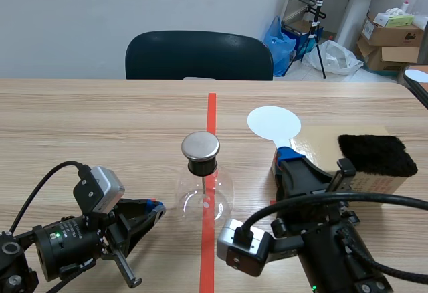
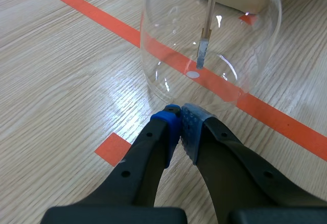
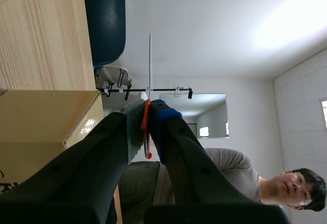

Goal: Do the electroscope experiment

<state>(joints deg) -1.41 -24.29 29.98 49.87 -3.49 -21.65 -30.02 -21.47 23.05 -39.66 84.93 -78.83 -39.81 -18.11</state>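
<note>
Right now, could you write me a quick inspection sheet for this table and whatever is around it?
Surface: wooden table with an orange-red tape line down its middle.
Job's things: glass flask with a metal cap, upright on the tape line, a rod hanging inside; white disc; black fuzzy pad lying on a cardboard box.
Clutter: nothing seen.
Grippers: left gripper shut on nothing, tips at the flask's base, contact unclear; right gripper shut on the white disc.
Cables: black cables loop along both arms.
Surroundings: dark chair; stacked boxes and bags by the wall; a person shows in the right wrist view.
</note>
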